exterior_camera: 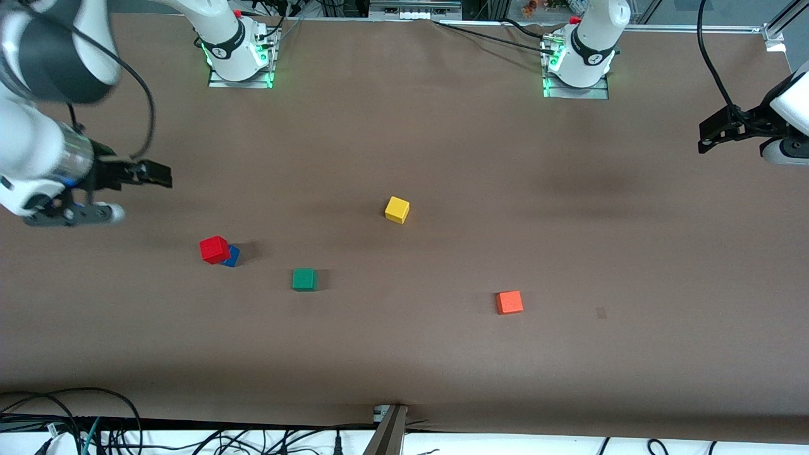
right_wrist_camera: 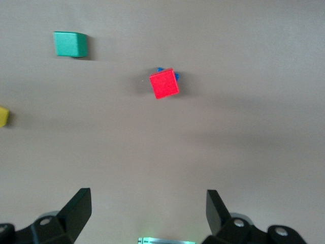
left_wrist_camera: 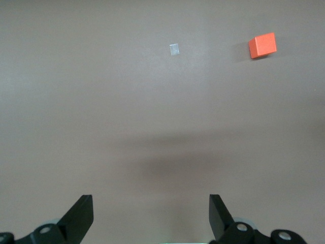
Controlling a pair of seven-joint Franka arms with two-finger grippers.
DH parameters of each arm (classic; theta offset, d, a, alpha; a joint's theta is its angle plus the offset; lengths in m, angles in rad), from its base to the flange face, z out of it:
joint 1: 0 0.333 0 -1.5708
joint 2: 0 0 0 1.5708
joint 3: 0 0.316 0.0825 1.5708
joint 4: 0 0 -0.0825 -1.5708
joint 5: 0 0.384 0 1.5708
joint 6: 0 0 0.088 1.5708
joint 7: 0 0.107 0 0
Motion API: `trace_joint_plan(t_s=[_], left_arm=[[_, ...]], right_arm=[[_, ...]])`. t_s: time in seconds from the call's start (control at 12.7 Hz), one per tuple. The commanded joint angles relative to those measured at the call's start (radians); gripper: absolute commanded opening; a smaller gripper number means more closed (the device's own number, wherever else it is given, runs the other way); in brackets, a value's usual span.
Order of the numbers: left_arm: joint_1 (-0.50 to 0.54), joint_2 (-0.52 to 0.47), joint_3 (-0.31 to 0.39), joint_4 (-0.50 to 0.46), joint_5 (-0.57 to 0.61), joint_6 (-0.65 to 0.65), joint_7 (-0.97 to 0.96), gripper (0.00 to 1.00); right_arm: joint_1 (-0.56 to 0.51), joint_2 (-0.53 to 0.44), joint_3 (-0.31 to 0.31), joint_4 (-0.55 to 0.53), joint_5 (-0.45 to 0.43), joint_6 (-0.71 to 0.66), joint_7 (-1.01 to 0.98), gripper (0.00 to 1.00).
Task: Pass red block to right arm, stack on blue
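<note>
- The red block (exterior_camera: 214,249) sits on top of the blue block (exterior_camera: 231,256), toward the right arm's end of the table (exterior_camera: 442,158). In the right wrist view the red block (right_wrist_camera: 164,84) covers nearly all of the blue one (right_wrist_camera: 167,73), with only blue corners showing past its edges.
- Seating: the red block appears turned slightly against the blue one beneath it and offset a little. How squarely it rests cannot be judged with confidence, since so little of the blue block is visible.
- Right hand (exterior_camera: 152,174): open and empty, up in the air over bare table at the right arm's end, apart from the stack. The right wrist view confirms the open fingers (right_wrist_camera: 76,211) with nothing between them.
- Left hand (exterior_camera: 711,136): open and empty, over the left arm's end of the table, well apart from every block. The left wrist view shows its spread fingers (left_wrist_camera: 78,218) above bare table; this arm is waiting.
- Other items: a green block (exterior_camera: 304,279) lies near the stack, a yellow block (exterior_camera: 397,209) lies about mid-table, and an orange block (exterior_camera: 509,302) lies toward the left arm's end. None touches another.
- Step in hand, as judged: the handover and the stacking look complete, and both arms stand clear.
- Next move, as judged: no further grasp is called for. Any arm motion should keep clear of the stack, as a brush could tip the red block off.
</note>
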Motion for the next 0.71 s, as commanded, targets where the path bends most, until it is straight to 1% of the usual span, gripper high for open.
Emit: trace_joint_plan(t_s=[0.0,0.08,0.16,0.24,0.31,0.63], left_arm=[[-0.004,-0.008,0.007,0.0,-0.02,0.003,-0.004,1.0],[-0.004,-0.008,0.005,0.0,-0.035,0.003,-0.004,1.0],[-0.002,-0.008,0.008,-0.003,-0.061,0.003,-0.003,1.0],[-0.001,-0.008,0.01,-0.002,-0.07,0.003,-0.003,1.0],[-0.002,-0.008,0.008,-0.002,-0.071,0.003,-0.004,1.0],[-0.002,-0.006,0.007,-0.005,-0.072,0.001,-0.007,1.0]], right_arm=[[-0.217,-0.139,0.18,-0.054,-0.019,-0.068,0.015,1.0],[-0.279,-0.175,0.255,-0.058,-0.023,-0.077,0.015,1.0],[-0.328,-0.205,0.3,-0.06,-0.043,-0.088,0.016,1.0],[-0.338,-0.207,0.32,-0.06,-0.083,-0.088,0.016,1.0],[-0.338,-0.208,0.323,-0.061,-0.102,-0.094,0.015,1.0],[-0.341,-0.2,0.321,-0.06,-0.108,-0.122,0.013,1.0]])
